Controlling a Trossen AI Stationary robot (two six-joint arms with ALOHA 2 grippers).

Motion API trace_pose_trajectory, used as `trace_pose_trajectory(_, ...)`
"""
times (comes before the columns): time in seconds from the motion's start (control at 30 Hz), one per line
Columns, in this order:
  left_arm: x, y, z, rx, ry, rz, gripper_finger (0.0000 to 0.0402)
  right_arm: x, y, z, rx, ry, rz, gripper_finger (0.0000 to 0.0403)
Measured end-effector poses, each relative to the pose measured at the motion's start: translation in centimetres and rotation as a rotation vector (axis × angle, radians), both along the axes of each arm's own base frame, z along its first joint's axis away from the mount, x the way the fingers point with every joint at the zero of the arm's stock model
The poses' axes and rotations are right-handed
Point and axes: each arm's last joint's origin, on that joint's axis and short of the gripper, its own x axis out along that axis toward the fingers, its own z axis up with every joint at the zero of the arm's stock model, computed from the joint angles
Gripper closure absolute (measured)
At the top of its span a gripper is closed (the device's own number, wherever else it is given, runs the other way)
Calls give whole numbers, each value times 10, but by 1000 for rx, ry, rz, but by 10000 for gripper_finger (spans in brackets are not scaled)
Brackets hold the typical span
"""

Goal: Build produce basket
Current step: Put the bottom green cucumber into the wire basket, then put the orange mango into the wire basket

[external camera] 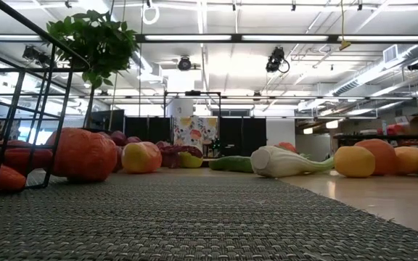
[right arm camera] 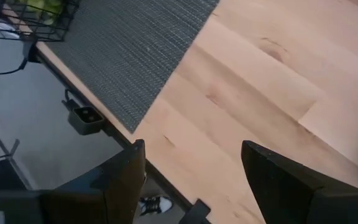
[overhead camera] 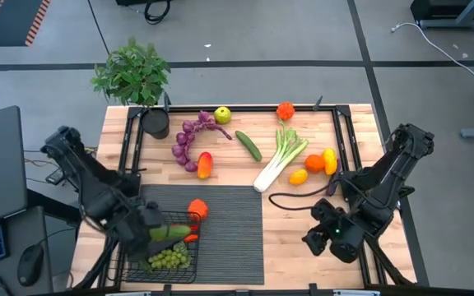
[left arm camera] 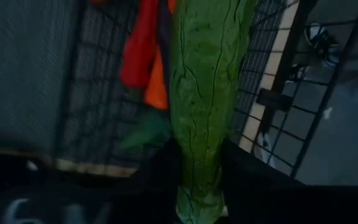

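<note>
The black wire basket (overhead camera: 130, 265) stands on the near left part of the dark ribbed mat (overhead camera: 229, 234). It holds green grapes (overhead camera: 169, 260) and a red pepper (left arm camera: 143, 50). An orange-red pepper (overhead camera: 197, 210) sits at the basket's far right corner. My left gripper (overhead camera: 148, 228) is over the basket, shut on a green cucumber (overhead camera: 174, 233). My right gripper (overhead camera: 318, 238) hovers open and empty over the table's near right part; its wrist view (right arm camera: 194, 180) shows bare wood and the mat's corner. My left gripper pinches the green cucumber near one end (left arm camera: 197, 180) between its two fingers (left arm camera: 160, 171), one on each side. The cucumber points to my right out of the fingers, over the basket's mesh floor and the red pepper. I cannot tell whether its far end rests on anything.
On the wood beyond the mat lie a string of purple onions (overhead camera: 189, 140), a green apple (overhead camera: 222, 115), a second cucumber (overhead camera: 248, 145), a leek (overhead camera: 280, 160), a red fruit (overhead camera: 285, 111), orange and yellow fruits (overhead camera: 319, 163) and a red-yellow fruit (overhead camera: 205, 164). A potted plant (overhead camera: 134, 74) stands far left.
</note>
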Motion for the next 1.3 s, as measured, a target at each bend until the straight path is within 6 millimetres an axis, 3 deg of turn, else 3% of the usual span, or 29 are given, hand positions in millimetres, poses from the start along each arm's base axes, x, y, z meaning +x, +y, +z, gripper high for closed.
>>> trace_pose_trajectory(0.17, -7, -11, -3, -54, 3, 130, 266, -4, 4, 0, -13, -16, 18, 134)
trace_pose_trajectory(0.37, -9, -17, -2, -92, -18, 225, 186, -11, 14, 2, 7, -41, 83, 134)
trace_pose_trajectory(0.57, 1, -10, -2, -109, -6, 347, 118, -23, 24, 3, -8, -95, 120, 134)
trace_pose_trajectory(0.73, 19, 5, -1, -124, -25, 438, 91, -28, 27, 4, -47, -142, 115, 134)
trace_pose_trajectory(0.93, 54, 46, 0, -103, -93, 519, 88, -26, 25, 4, -60, -155, 106, 134)
trace_pose_trajectory(1.1, 77, 94, 0, -54, -133, 595, 88, -24, 21, 3, -70, -136, 65, 134)
trace_pose_trajectory(1.3, 88, 158, 1, 32, -168, 668, 88, -18, 13, 2, -77, -122, -4, 138)
